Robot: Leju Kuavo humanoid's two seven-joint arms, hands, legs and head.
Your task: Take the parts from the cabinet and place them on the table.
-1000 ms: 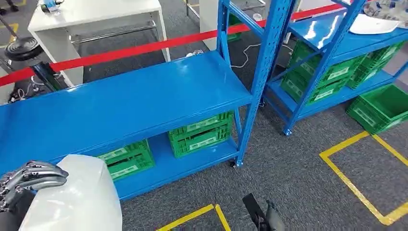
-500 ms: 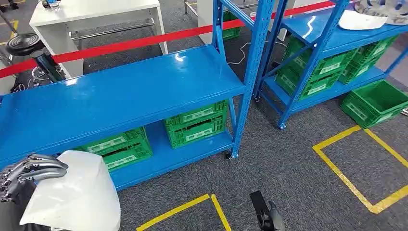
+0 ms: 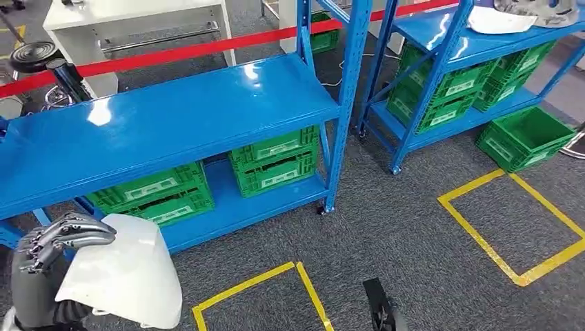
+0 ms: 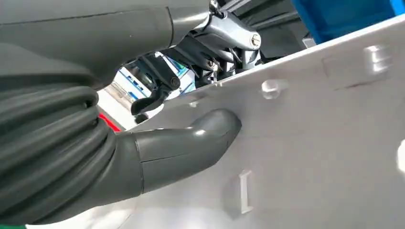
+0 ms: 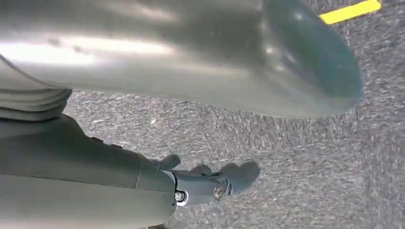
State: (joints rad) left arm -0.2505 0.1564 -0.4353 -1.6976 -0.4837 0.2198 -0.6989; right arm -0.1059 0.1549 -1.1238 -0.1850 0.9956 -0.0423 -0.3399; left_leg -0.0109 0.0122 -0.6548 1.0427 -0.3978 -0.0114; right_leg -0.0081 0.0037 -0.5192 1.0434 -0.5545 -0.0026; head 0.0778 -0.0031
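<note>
My left hand grips a white moulded plastic part low at the left, in front of the blue cabinet. In the left wrist view the thumb presses on the part's flat face, and the darker fingers wrap over its edge. My right hand hangs low over the carpet; its fingers hold nothing. On the second blue cabinet at the far right lie another white part and a grey part. A white table stands behind the red tape.
Green crates fill the lower shelves, and one more crate sits on the floor at right. A red barrier tape runs behind the cabinets. Yellow floor lines mark the grey carpet. A black stool stands at far left.
The whole picture has shifted: both cabinets sit farther left and higher, so the camera has moved. My left hand keeps its hold on the white part.
</note>
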